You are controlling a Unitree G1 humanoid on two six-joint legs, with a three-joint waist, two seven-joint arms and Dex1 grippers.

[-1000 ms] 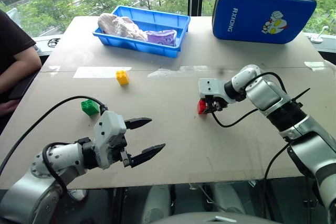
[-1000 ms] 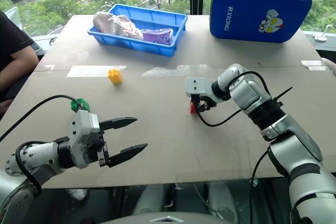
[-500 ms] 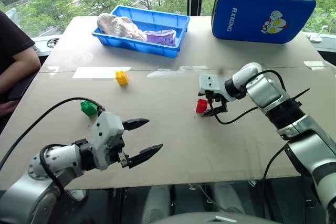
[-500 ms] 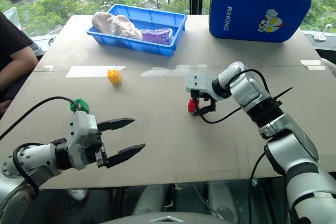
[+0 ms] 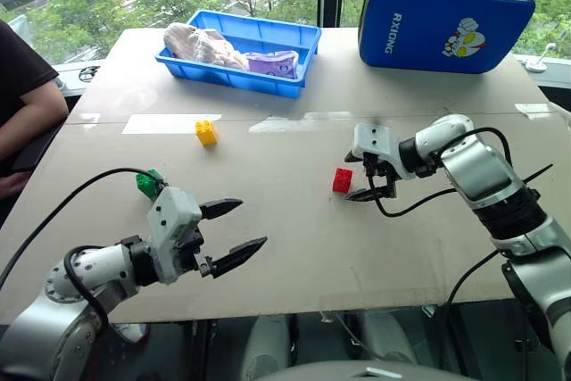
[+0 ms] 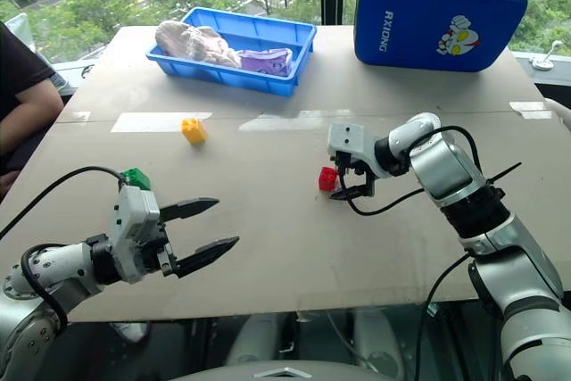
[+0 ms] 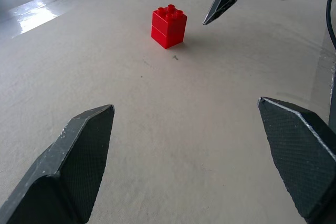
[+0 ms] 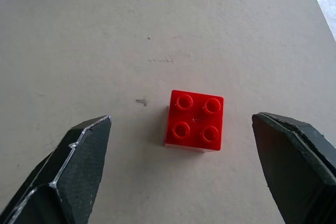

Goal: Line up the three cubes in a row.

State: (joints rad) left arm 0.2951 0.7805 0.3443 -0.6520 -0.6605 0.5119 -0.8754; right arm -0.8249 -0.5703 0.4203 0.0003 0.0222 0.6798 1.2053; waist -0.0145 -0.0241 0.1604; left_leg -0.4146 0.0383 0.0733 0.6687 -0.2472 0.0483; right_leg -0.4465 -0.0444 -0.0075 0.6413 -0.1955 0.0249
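- The red cube (image 5: 343, 180) is sitting upright on the counter (image 5: 294, 238), near the middle, with its studs pointing up.
- The right gripper (image 5: 370, 178) is hanging just beside the red cube with its jaws spread wide, gripping nothing and not touching the cube.
- The yellow cube (image 5: 207, 132) is sitting farther back on the left, and the green cube (image 5: 148, 184) is sitting nearer on the left, partly behind the left gripper (image 5: 239, 228).
- The left gripper is hovering low over the counter with its jaws released and nothing between them.
- The three cubes are lying well apart, so I think the row is not made yet.
- The right jaws could bump the red cube and push it or tip it, because the black tips are so close.
- The left arm's black cable is looping right by the green cube, so it could drag that cube away.
- The counter is looking flat, pale and smooth, so a nudged cube may slide.
- At the back, a blue tray (image 5: 294, 37) is holding cloth things, and a blue case (image 5: 446, 20) is standing nearby.
- A person's arm (image 5: 27, 113) is resting at the left edge, and green trees are showing through the window.
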